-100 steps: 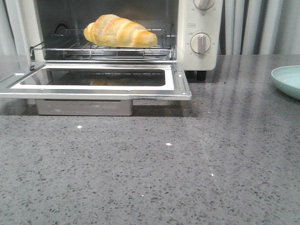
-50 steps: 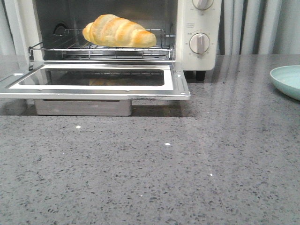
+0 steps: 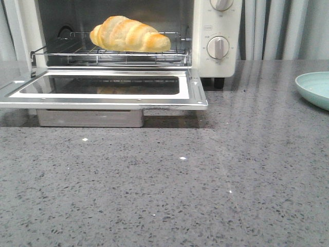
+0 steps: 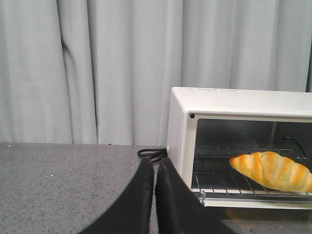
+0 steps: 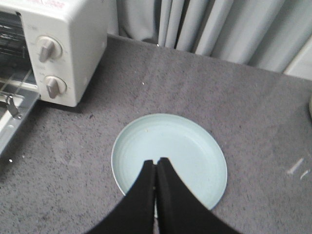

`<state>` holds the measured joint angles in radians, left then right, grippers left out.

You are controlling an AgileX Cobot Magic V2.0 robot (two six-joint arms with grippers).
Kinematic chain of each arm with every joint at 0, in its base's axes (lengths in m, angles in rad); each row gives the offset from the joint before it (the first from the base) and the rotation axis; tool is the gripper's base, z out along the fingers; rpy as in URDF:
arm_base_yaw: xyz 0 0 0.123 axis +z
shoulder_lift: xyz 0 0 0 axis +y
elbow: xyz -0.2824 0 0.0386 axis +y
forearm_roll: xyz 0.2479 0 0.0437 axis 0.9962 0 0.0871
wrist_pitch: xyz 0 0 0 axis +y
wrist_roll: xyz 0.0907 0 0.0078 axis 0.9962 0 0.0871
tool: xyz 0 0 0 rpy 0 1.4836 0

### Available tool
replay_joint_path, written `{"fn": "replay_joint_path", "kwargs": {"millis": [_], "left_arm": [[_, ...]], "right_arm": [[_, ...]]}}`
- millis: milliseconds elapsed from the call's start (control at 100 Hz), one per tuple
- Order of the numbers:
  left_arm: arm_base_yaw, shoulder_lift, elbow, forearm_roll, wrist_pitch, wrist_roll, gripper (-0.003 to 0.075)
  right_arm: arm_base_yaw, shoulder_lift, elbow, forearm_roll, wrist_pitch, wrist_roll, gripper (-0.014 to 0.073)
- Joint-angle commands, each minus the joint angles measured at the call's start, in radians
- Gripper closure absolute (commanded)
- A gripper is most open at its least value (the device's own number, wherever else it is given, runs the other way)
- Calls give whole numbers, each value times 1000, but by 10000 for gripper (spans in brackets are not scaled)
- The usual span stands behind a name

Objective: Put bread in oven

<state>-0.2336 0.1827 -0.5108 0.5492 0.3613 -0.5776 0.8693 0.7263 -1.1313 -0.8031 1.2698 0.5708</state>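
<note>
bread (image 3: 129,35) on oven (image 3: 216,31) rack (door down), apart from both empty, closed grippers.

The front view sits low and close over the tabletop (image 3: 169,185), looking straight into the open oven (image 3: 216,41) at upper left. The left wrist view looks level from the oven's left side, past the left hand (image 4: 153,168), toward the curtain (image 4: 97,68). The right wrist view looks steeply down past the right hand (image 5: 156,168) onto the plate (image 5: 195,146). All three views share the oven.
</note>
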Motion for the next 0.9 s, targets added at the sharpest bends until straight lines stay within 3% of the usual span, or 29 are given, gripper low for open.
{"fn": "replay_joint_path", "kwargs": {"millis": [0,260,890], "left_arm": [[3,15,-24,5,-58,-9,742],[3,15,-24,5,-58,-9,742],[3,15,-24,5,-58,-9,741]], "right_arm": [[-1,-50,39,-73,20,40,640],[-1,-156,168,-73,-17,71,641],[-1,-198,171,-53,25,69,641]]}}
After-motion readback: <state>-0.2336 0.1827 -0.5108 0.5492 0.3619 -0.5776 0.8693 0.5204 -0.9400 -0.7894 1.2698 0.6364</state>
